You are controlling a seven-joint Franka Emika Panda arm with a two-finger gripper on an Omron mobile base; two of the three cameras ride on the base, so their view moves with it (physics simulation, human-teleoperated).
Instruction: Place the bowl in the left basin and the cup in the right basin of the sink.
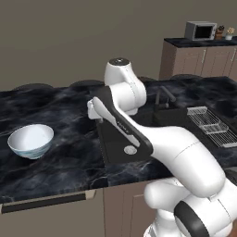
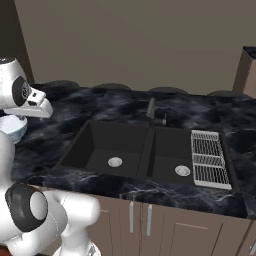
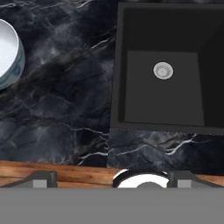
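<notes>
The white bowl [image 1: 30, 140] with pale blue marks stands upright on the black marbled counter, left of the sink [image 2: 148, 150]; it also shows at the edge of the hand view [image 3: 6, 52]. The left basin [image 2: 102, 142] and the right basin [image 2: 170, 152] are both bare, each with a round silver drain. My gripper [image 3: 114, 180] hangs open and empty high over the counter's front edge, between the bowl and the left basin [image 3: 164, 94]. Its fingertips [image 3: 43, 178] stand wide apart. The cup is out of view.
A wire grid rack [image 2: 207, 157] lies over the right end of the sink. A dark faucet [image 2: 151, 112] rises behind the divider. Bare counter [image 3: 65, 100] separates the bowl from the sink. A microwave [image 1: 200, 30] sits on a far cabinet.
</notes>
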